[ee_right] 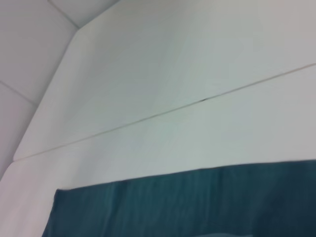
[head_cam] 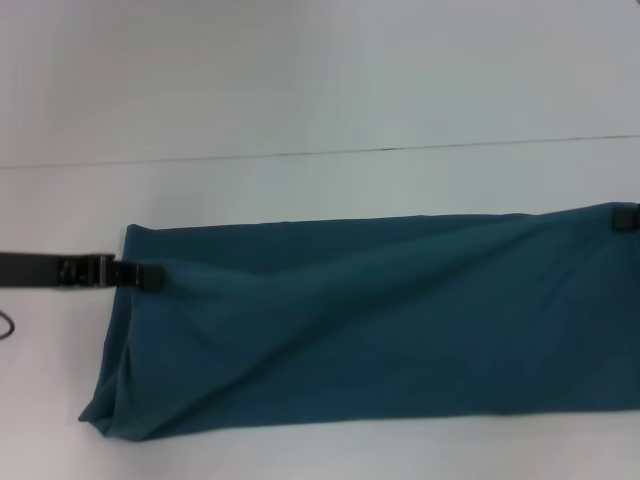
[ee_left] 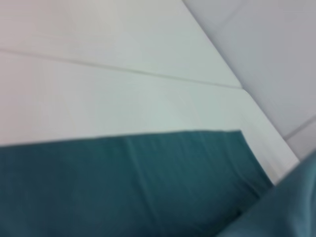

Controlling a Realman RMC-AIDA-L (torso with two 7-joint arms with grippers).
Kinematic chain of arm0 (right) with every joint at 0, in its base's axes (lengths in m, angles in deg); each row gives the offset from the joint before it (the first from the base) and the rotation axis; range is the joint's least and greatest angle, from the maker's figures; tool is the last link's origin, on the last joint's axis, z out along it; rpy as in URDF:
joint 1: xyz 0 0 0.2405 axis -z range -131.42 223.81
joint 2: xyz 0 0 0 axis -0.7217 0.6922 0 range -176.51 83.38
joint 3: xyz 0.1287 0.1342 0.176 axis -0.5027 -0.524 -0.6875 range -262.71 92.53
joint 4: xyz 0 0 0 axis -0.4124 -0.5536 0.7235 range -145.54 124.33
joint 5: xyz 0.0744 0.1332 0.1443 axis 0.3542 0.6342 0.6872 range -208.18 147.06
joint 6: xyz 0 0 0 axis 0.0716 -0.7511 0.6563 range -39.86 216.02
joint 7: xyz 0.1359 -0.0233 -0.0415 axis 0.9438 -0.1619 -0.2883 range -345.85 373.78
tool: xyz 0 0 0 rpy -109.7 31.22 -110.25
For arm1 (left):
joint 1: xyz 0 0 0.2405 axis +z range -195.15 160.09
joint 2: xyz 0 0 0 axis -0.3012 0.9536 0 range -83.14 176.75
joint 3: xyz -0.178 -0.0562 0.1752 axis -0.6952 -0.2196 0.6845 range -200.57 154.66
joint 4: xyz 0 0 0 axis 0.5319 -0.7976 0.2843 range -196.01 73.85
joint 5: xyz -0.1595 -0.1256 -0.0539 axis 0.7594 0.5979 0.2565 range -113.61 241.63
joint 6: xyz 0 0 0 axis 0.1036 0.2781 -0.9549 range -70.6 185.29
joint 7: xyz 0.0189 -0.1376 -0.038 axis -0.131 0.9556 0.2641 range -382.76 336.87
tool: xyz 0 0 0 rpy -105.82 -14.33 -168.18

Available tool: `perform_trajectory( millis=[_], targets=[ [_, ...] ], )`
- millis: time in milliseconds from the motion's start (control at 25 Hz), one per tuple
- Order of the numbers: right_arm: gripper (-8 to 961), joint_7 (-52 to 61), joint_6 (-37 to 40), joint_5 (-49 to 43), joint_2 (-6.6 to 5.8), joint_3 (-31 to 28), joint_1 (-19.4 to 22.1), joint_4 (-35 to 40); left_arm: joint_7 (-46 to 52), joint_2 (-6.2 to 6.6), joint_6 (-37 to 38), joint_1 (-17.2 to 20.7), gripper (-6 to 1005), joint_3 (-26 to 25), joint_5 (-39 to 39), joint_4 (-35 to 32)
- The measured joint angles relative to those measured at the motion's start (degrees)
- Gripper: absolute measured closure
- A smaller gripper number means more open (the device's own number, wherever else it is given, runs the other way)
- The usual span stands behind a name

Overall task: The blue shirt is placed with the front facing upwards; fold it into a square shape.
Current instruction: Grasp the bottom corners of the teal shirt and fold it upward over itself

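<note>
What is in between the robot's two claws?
Only the blue shirt. In the head view it stretches as one long band from the left gripper at its left end to the right gripper at its far right corner.

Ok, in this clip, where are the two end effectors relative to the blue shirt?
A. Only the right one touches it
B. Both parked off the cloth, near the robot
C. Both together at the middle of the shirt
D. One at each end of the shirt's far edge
D: in the head view the left end effector sits at the far left corner of the blue shirt and the right end effector at its far right corner.
</note>
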Motion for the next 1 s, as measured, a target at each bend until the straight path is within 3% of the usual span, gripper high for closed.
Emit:
perform_trajectory(
  millis=[480, 1000],
  targets=[
    [829, -0.63, -5.47, 0.12, -0.05, -0.03, -0.21, -2.98, 0.34, -0.01, -7.59, -1.39, 986, 0.09, -0.03, 1.40],
    [819, -0.86, -14.07, 0.11, 0.64, 1.48, -2.96, -6.47, -0.83, 0.51, -17.86, -6.46, 987, 1.14, -1.57, 5.89]
  ],
)
